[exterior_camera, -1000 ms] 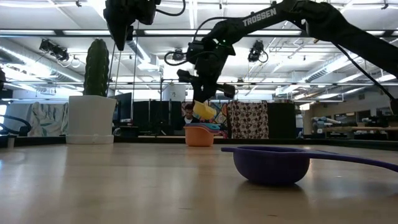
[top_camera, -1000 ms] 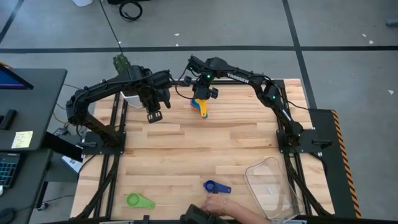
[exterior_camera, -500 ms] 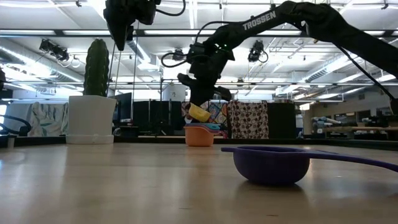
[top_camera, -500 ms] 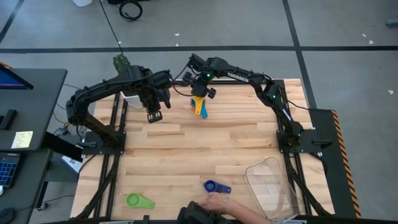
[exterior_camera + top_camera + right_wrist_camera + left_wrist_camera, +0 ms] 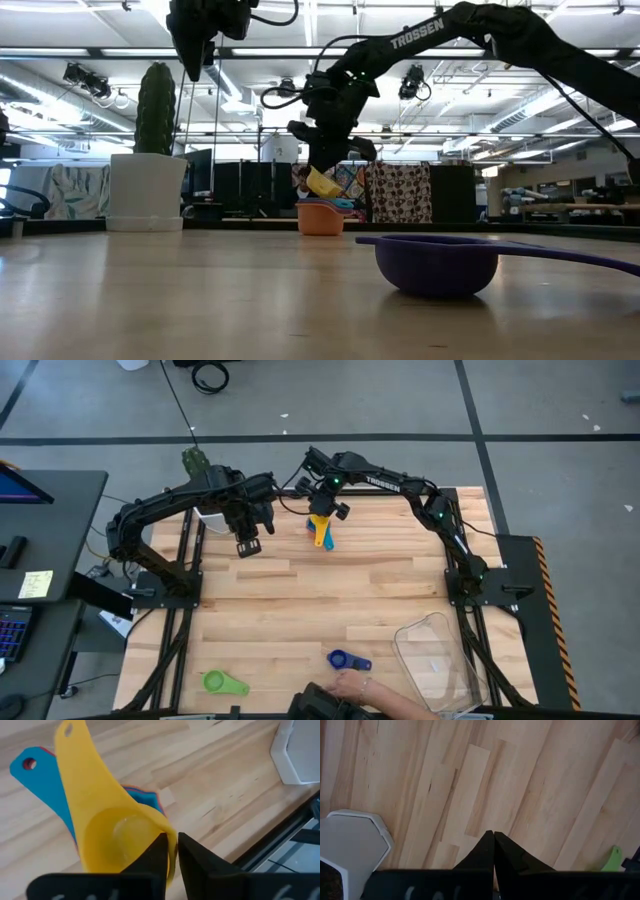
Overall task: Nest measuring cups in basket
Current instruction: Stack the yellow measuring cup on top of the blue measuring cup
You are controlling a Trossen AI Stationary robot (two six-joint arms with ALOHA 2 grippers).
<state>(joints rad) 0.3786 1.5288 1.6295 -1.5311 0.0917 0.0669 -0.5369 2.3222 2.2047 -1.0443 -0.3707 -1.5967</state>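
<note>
The right pincer point(image 5: 322, 520) is over the upper middle of the wooden counter point(image 5: 330, 605) in the high view, its fingers point(image 5: 155, 855) pinching the rim of the yellow cup point(image 5: 107, 832). The wrist view shows the rim between the two dark tips, with only a thin gap there, so the pincer is clamped on that cup. The yellow cup hangs tilted just above a small stack of cups: the low view shows an orange cup point(image 5: 320, 218) standing on the counter with a blue edge showing at its lip, and the wrist view shows a light blue handle point(image 5: 42, 777) and a thin red edge under the yellow one. Whether the yellow cup touches the stack cannot be told.

The left pincer point(image 5: 247, 546) waits raised over the upper left part of the counter, its fingers point(image 5: 492, 852) pressed together and holding nothing. A white pot point(image 5: 146, 192) with a cactus stands near it at the counter's far edge.

At the lower edge of the high view, a dark blue cup point(image 5: 340, 659) lies on the counter with a person's hand point(image 5: 350, 686) beside it. A green cup point(image 5: 215, 682) lies at the lower left. The clear basket point(image 5: 440, 660) sits at the lower right, well apart from the stack.
</note>
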